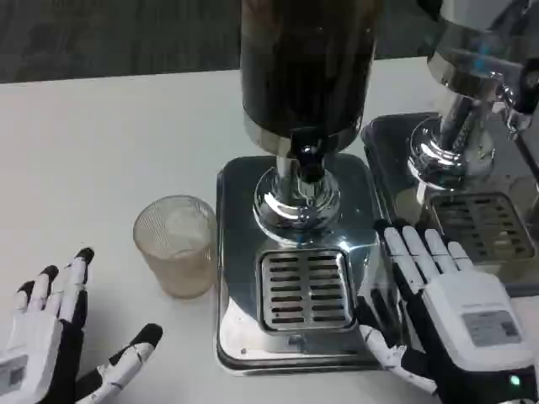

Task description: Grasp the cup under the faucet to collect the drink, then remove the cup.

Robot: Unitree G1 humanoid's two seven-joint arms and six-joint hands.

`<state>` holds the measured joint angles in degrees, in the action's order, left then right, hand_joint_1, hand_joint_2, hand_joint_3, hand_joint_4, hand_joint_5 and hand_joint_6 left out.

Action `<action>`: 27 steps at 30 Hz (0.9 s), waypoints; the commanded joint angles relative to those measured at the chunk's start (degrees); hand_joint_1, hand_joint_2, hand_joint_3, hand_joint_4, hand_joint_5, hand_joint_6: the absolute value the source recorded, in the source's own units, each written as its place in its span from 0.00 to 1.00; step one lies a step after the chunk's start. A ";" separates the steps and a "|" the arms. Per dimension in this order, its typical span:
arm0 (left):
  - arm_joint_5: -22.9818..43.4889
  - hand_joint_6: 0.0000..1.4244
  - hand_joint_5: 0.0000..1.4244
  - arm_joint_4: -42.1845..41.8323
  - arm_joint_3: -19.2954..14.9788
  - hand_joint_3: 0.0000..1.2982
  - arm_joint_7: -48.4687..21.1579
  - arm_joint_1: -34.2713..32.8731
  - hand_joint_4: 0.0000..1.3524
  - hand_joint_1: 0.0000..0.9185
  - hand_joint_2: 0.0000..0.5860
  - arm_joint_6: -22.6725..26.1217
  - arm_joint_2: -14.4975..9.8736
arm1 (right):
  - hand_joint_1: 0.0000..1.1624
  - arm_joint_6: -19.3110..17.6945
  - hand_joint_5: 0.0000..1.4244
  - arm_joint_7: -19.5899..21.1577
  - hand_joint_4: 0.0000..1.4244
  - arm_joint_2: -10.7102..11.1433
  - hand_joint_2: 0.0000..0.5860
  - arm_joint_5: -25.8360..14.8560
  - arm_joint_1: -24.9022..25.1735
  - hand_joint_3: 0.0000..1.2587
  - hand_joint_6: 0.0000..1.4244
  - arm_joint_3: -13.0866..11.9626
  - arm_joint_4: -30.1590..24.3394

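The cup [176, 245], a clear ribbed glass, is seen standing upright on the white desk [93, 143], just beside the left edge of the dispenser's steel base [240, 252] and not under the faucet [309, 160]. No drink can be made out in it, though a pale tint in the glass leaves this uncertain. The drip grate [306, 289] below the faucet is bare. The left hand [55, 337] is held near the cup, fingers spread and released, nothing grasped. The right hand [442, 316] is laid at the right edge of the base, fingers extended and apart, likewise holding nothing. The task is judged barely begun: the cup is yet to be grasped, brought under the faucet, filled from the dark tank [307, 63], and removed.
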<state>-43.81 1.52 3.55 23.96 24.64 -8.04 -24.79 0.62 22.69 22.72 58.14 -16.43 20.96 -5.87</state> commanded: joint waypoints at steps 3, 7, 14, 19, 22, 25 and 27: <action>-0.50 0.00 0.00 -0.77 0.16 0.00 0.48 0.47 0.00 0.00 0.28 0.29 0.01 | 0.16 -0.56 0.00 -0.62 0.00 0.45 0.74 -0.61 0.17 0.00 0.02 -0.33 0.29; -0.91 0.00 0.00 -0.90 0.24 0.00 0.58 0.50 0.00 0.00 0.27 0.32 -0.10 | 0.17 -0.49 0.00 -0.61 0.00 0.34 0.73 -0.69 0.21 0.00 0.02 -0.28 0.40; 1.27 0.00 0.00 -0.31 -0.34 0.00 0.82 -0.14 0.00 0.00 0.17 -1.92 0.03 | 0.18 -0.28 0.00 -0.94 0.00 0.26 0.74 -0.84 0.27 0.00 0.02 -0.35 0.57; 3.08 0.00 0.00 1.00 -1.17 0.00 1.69 -1.81 0.00 0.00 0.11 -4.75 -0.29 | 0.18 0.07 0.00 -1.65 0.00 0.29 0.74 -0.48 0.71 0.00 0.02 -0.16 0.26; 5.06 0.00 0.00 3.03 -1.82 0.00 1.68 -3.25 0.00 0.00 0.07 -7.01 -0.67 | 0.18 0.53 0.00 -1.68 0.00 -0.06 0.73 -0.11 0.59 0.00 0.03 0.00 0.02; 7.10 0.00 0.00 6.35 -2.51 0.00 1.96 -5.47 0.00 0.00 0.01 -9.75 -1.11 | 0.18 1.24 0.00 -1.45 0.00 -0.73 0.73 0.21 0.07 0.00 0.03 0.13 -0.26; 8.69 0.00 0.00 9.65 -2.69 0.00 1.57 -7.32 0.00 0.00 0.00 -11.77 -1.32 | 0.18 1.78 0.00 -1.15 0.00 -1.33 0.73 0.47 -0.36 0.00 0.03 0.25 -0.40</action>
<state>-37.06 7.15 1.48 25.22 19.34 -17.18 -25.05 1.38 21.53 22.27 58.12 -16.14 21.02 -5.27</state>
